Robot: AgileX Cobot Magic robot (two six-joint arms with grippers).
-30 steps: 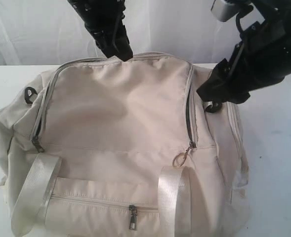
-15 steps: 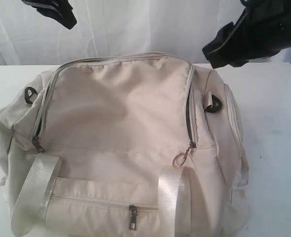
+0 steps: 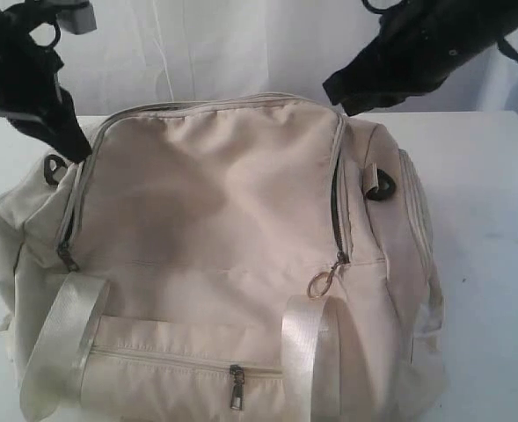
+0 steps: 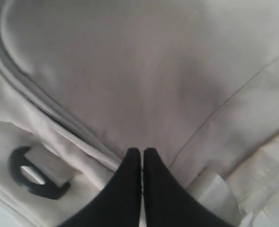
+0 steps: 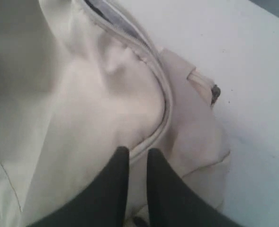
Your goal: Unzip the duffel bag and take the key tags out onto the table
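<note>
Item, my left claw [image 4: 142,151]: I am keeping its fingers pressed together on nothing, at the far left corner of the duffel bag [image 3: 215,202], just beside the zip seam and a dark strap loop [image 4: 35,173].

Item, my right claw [image 5: 138,152]: I am holding its fingers a narrow slit apart, gripping nothing, over the bag's far right corner.

Item, ring pull [image 3: 322,281]: it is hanging at the near right corner of the top panel. The zip is running from under my right claw toward the camera, straight to that pull, so I am judging my right arm the nearer. A second pull [image 3: 65,256] is sitting at the near left corner.

Item, bag: it is lying broadside on the table [image 3: 487,220], main zip looking open.

Item, key tags: not showing anywhere; I am presuming them inside.
</note>
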